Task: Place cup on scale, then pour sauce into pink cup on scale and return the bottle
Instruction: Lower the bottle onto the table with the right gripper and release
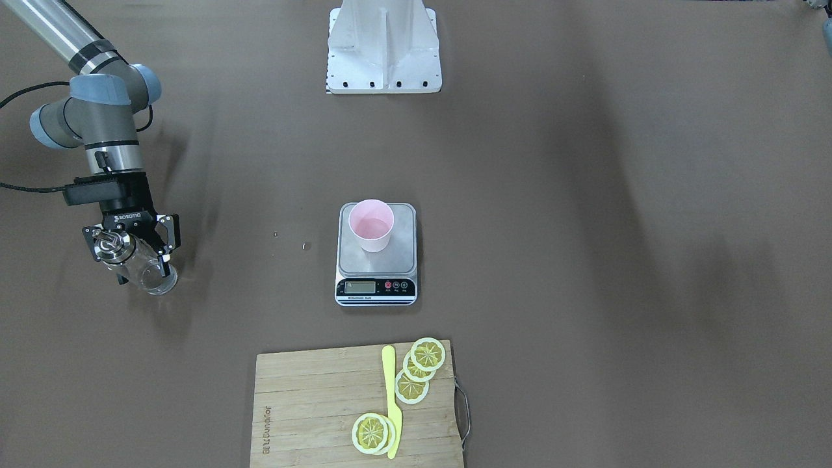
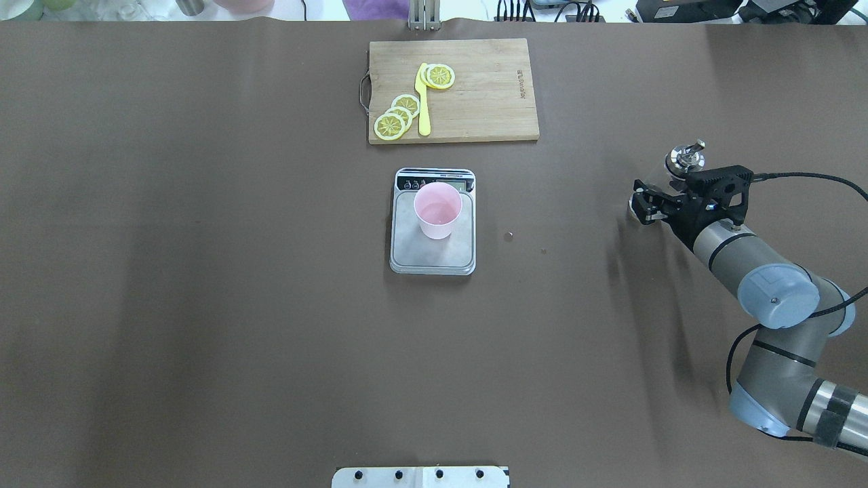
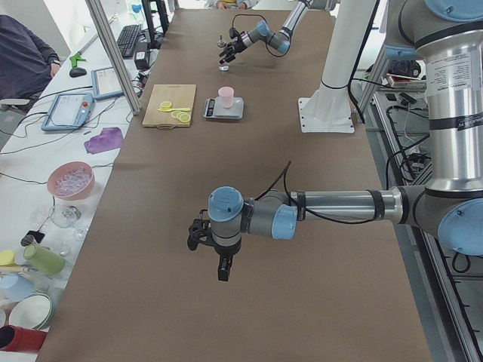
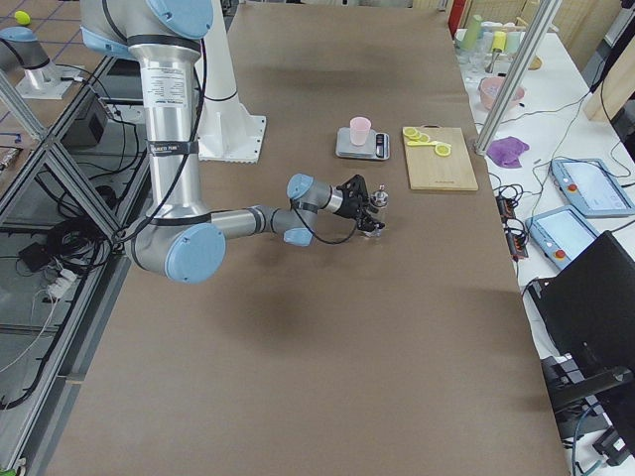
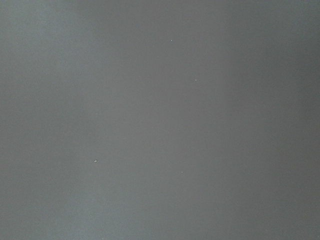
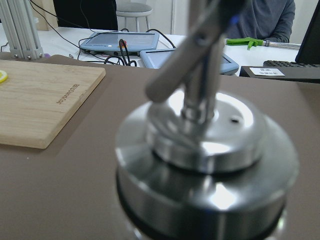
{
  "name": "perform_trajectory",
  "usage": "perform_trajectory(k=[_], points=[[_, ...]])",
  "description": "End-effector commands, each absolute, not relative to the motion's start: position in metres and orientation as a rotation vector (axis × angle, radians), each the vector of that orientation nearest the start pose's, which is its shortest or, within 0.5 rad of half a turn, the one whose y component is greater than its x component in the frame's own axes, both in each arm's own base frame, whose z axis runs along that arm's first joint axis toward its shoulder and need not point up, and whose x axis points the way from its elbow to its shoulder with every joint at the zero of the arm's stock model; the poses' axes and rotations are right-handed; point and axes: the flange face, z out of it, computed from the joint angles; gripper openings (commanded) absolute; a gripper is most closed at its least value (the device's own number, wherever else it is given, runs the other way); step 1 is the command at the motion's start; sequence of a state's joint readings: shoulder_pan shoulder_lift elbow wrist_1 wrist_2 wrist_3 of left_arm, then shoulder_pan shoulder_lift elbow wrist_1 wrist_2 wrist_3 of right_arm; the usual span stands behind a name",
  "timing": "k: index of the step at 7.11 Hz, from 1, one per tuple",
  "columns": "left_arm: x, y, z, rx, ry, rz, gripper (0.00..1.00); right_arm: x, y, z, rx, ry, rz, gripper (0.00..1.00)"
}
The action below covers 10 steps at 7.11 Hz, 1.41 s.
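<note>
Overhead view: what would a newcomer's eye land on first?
The pink cup standing on the steel scale at table centre. Next, the right tool at the table's right side, closed on a glass bottle with a shiny metal cap, and yellow lemon slices on the board beyond the scale.

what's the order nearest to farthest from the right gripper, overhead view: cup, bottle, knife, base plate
1. bottle, in the right gripper
2. cup, on the scale
3. knife, on the far board
4. base plate, near edge
</note>
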<state>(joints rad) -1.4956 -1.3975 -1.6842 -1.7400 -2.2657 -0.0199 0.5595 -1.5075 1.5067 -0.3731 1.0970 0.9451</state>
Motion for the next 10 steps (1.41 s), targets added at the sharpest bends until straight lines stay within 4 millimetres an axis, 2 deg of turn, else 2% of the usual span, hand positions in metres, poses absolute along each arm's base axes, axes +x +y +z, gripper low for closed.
perform_trajectory(k=[1,2,6,7,8,10], points=[[-0.037,-0.43,0.67,0.073,0.699,0.091,0.98,-0.361,-0.433,0.532,0.995,-0.731,0.212,0.5],[-0.037,-0.43,0.67,0.073,0.699,0.091,0.98,-0.361,-0.432,0.532,0.992,-0.736,0.212,1.0],[-0.037,-0.43,0.669,0.074,0.699,0.092,0.98,-0.36,-0.431,0.525,0.994,-0.752,0.217,1.0],[-0.037,-0.431,0.667,0.077,0.699,0.093,0.98,-0.36,-0.43,0.518,1.001,-0.766,0.222,1.0],[-0.037,-0.43,0.667,0.077,0.699,0.093,0.98,-0.352,-0.418,0.517,0.999,-0.775,0.214,1.0],[-0.037,-0.43,0.667,0.077,0.699,0.093,0.98,-0.323,-0.379,0.51,0.988,-0.806,0.209,1.0]])
